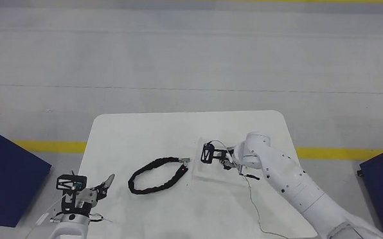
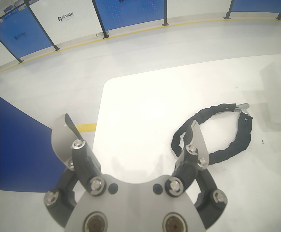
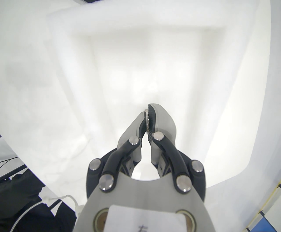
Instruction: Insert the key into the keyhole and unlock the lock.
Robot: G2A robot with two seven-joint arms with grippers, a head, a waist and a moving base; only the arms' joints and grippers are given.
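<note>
left gripper (image 2: pixel 131 123): near left edge of the worktop (image 1: pixel 179 129), fingers spread wide apart
lock (image 2: pixel 244 131): black sleeved chain, looped mid-worktop, lying flat
right gripper (image 3: pixel 147 109): low over the white foam tray (image 1: pixel 200 165), just beside the lock
key (image 3: pixel 146 117): thin silver edge, pinched tight between those fingers

Bright, even light washes the white desk (image 2: pixel 136 105) nearly to glare in the left wrist view, and in the right wrist view the walls of the white tray (image 3: pixel 61 30) barely stand out. Faint, soft shadows lie beneath the left end effector (image 2: pixel 130 121). The yellow floor line (image 2: pixel 153 29) bows toward the edges.
</note>
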